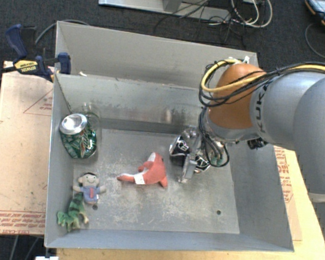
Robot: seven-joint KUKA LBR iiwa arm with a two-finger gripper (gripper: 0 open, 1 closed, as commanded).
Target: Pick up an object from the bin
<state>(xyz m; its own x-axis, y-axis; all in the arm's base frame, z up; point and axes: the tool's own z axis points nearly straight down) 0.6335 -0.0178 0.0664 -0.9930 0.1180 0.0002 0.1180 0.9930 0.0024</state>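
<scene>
Arm (305, 108) is holding its gripper (184, 175), parted or closed I cannot tell, mid-frame just right of the red toy (150, 173), seemingly approaching and needing a leftward shift before clamping.

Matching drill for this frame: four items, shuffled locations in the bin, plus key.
1. green can
2. red toy
3. small doll
4. gripper

A. middle of the bin floor
B. right of centre, next to the red toy
C. far left, by the side wall
D. front left, just above the green plush toy

Pairs: 1-C, 2-A, 3-D, 4-B
</scene>
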